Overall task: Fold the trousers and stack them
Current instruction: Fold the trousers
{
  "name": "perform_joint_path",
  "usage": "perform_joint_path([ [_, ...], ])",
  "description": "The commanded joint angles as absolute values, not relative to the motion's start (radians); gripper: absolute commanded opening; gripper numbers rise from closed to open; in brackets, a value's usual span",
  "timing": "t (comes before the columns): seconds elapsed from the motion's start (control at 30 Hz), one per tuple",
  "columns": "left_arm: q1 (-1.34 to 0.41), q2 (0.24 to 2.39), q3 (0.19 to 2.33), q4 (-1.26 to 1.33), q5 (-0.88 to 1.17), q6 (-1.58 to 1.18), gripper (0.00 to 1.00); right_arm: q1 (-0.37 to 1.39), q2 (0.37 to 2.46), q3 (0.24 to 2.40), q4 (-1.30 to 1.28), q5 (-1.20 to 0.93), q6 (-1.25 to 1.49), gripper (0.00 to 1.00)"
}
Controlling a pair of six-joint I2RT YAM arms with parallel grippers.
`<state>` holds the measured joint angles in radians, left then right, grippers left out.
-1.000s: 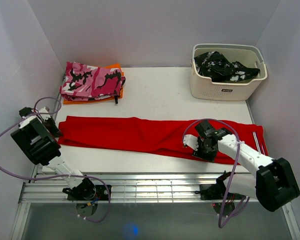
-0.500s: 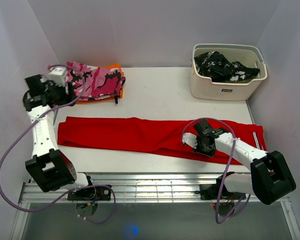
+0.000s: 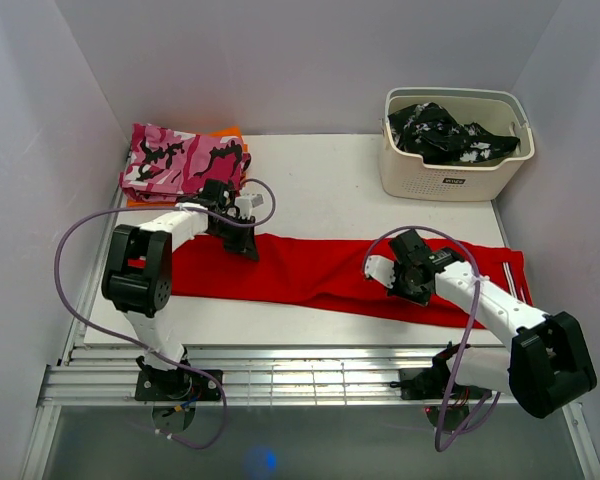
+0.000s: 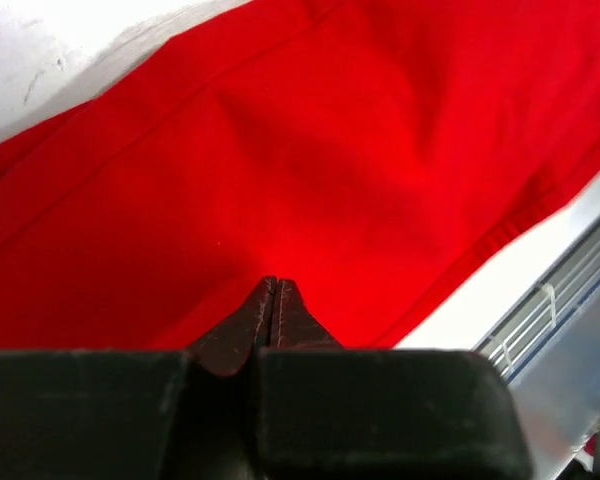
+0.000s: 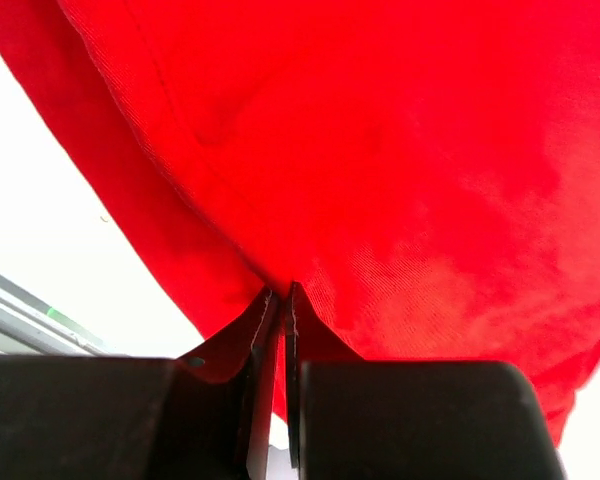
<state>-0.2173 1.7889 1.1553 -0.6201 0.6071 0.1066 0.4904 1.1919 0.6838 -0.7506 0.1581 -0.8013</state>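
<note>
White table [image 3: 320, 180] bears trousers [image 3: 310, 270]; basket [image 3: 410, 172] label [image 3: 453, 182] illegible.

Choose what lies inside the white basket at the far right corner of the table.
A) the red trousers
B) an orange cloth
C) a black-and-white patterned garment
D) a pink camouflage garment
C: the basket holds the black-and-white patterned garment, while the red trousers lie spread along the table and the pink camouflage garment sits at the far left.
</note>
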Motion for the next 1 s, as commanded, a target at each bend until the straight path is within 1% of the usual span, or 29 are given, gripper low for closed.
perform_joint_path([
  [0.0,-0.218,1.804,1.166,-0.572,0.571,0.016,0.05,0.489,1.164,0.762,-0.79,0.118,-0.818,0.08],
  [0.03,-0.216,1.819,1.164,-0.572,0.549,0.011,0.01,0.489,1.152,0.765,-0.801,0.118,-0.827,0.08],
  [0.07,-0.216,1.844,1.161,-0.571,0.511,0.011,0.0,0.489,1.144,0.768,-0.813,0.114,-0.836,0.08],
  [0.1,-0.216,1.853,1.154,-0.568,0.494,-0.03,0.0,0.489,1.125,0.773,-0.846,0.109,-0.844,0.08],
  [0.3,-0.209,1.922,1.141,-0.561,0.368,-0.071,0.0,0.489,1.04,0.762,-1.024,0.055,-0.919,0.08],
  [0.4,-0.198,1.939,1.154,-0.571,0.345,-0.077,0.0,0.489,0.977,0.704,-1.065,0.051,-0.946,0.08],
  [0.5,-0.195,1.944,1.16,-0.572,0.33,-0.078,0.0,0.489,0.965,0.597,-1.02,0.055,-0.959,0.08],
  [0.53,-0.195,1.944,1.161,-0.574,0.328,-0.075,0.0,0.489,0.971,0.541,-0.999,0.063,-0.957,0.08],
  [0.6,-0.195,1.944,1.158,-0.574,0.322,-0.071,0.0,0.489,1.012,0.505,-0.93,0.069,-0.95,0.08],
  [0.67,-0.192,1.945,1.154,-0.574,0.313,-0.068,0.0,0.489,1.055,0.523,-0.861,0.072,-0.931,0.08],
  [0.83,-0.157,1.951,1.146,-0.571,0.301,-0.072,0.0,0.489,1.233,0.549,-0.792,0.048,-0.905,0.08],
  [0.97,-0.071,1.948,1.132,-0.566,0.282,-0.083,0.0,0.489,1.327,0.538,-0.684,0.093,-0.922,0.08],
])
